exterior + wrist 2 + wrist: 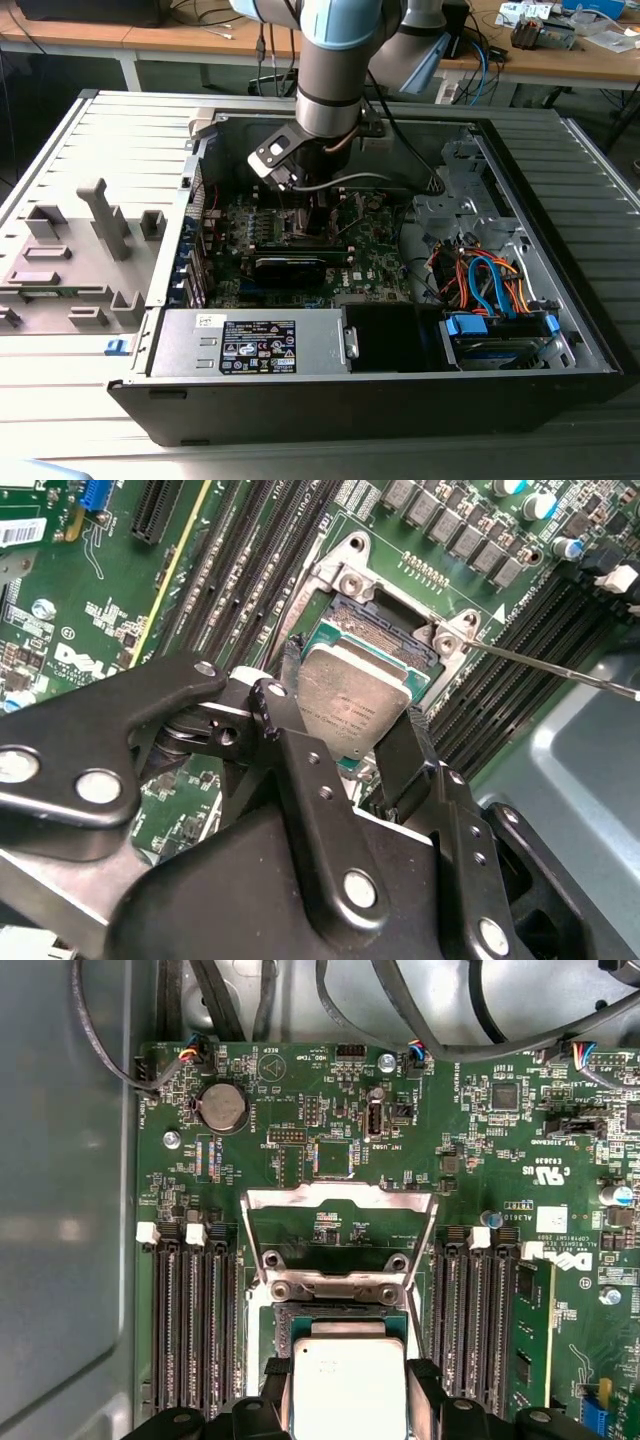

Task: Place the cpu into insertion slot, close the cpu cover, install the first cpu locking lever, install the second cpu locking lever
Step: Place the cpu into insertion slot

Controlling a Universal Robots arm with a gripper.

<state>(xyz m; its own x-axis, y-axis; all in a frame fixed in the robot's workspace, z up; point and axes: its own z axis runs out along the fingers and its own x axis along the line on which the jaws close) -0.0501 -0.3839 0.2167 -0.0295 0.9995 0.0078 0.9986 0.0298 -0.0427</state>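
Cpu [352,705], square and silvery-grey, is clamped at two opposite edges by the pincer [349,1372], directly over the insertion slot [380,630]. Whether it touches the slot is hidden, and black fingers [425,1400] mask its sides. The cpu cover [340,1197] lies flipped open beside the slot, and black memory slots [190,1320] flank it.

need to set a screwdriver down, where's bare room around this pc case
Bare ribbed table on the exterior view's right of the case, and camera-side of the grey fixtures. Crowded: the cable bundle, and the insertion slot where the gripper holds the cpu.
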